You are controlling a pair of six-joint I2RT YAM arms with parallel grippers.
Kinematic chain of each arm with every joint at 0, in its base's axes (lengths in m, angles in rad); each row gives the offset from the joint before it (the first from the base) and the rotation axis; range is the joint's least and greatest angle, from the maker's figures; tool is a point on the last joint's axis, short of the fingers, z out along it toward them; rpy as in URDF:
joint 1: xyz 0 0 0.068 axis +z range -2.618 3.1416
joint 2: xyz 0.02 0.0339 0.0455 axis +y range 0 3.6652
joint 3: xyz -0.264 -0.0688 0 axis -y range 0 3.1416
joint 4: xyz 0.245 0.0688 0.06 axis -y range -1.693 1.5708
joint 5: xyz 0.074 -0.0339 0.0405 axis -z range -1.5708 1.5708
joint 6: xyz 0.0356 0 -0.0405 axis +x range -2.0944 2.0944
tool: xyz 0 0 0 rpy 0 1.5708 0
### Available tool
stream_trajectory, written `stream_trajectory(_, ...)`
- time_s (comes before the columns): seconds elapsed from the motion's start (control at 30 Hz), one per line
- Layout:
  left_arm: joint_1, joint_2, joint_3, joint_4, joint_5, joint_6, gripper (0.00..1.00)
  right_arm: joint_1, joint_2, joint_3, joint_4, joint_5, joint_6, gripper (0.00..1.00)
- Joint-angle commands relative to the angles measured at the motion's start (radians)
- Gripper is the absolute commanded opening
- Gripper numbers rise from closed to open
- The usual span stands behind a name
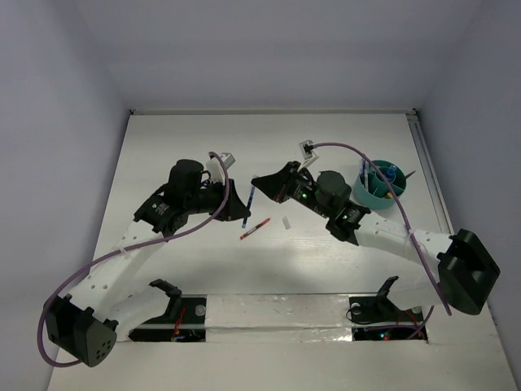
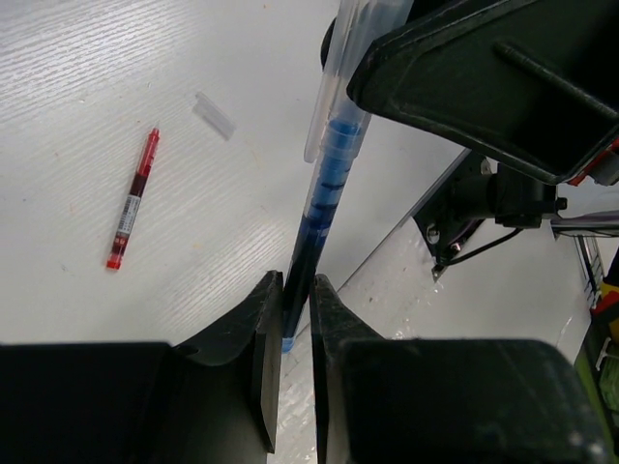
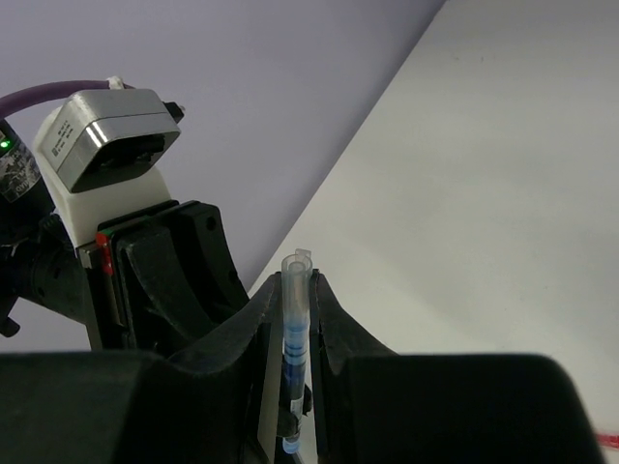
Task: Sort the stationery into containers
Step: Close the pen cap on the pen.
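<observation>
Left wrist view: left gripper [image 2: 297, 295] clamps blue pen [image 2: 324, 184] low; right gripper [image 3: 298, 290] pinches top, likely handover toward far-right teal tub [image 1: 363, 194].

Overhead — wrist close-ups sharing pen [image 2: 329, 184]

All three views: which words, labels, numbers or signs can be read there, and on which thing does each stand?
On the thin red plastic pen: a white label with dark print, too small to read.
On the grey box-shaped camera: faint marks on its side, too blurred to read.
On the thin blue plastic pen: no print visible.
Nothing can be read.
</observation>
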Motion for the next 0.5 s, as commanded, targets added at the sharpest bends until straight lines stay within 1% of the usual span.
stream_trajectory(0.0,0.043,-0.028,0.132,0.583,-0.143,-0.046,0.00,0.116,0.059,-0.081,-0.322,-0.343,-0.010,0.00)
stream_trajectory(0.17,0.043,-0.039,0.086,0.621,-0.124,-0.065,0.00,0.116,0.023,-0.075,-0.315,-0.343,0.008,0.00)
stream_trajectory(0.2,0.043,-0.044,0.063,0.637,-0.114,-0.088,0.00,0.116,0.024,-0.075,-0.299,-0.369,0.023,0.00)
stream_trajectory(0.27,0.043,-0.037,0.032,0.680,-0.095,-0.122,0.00,0.116,0.035,-0.081,-0.203,-0.393,0.086,0.00)
stream_trajectory(0.37,0.043,-0.034,0.010,0.700,-0.081,-0.144,0.00,0.116,0.041,-0.080,-0.132,-0.384,0.141,0.00)
stream_trajectory(0.47,0.043,-0.031,-0.002,0.695,-0.067,-0.154,0.00,0.116,0.024,-0.058,-0.112,-0.338,0.149,0.00)
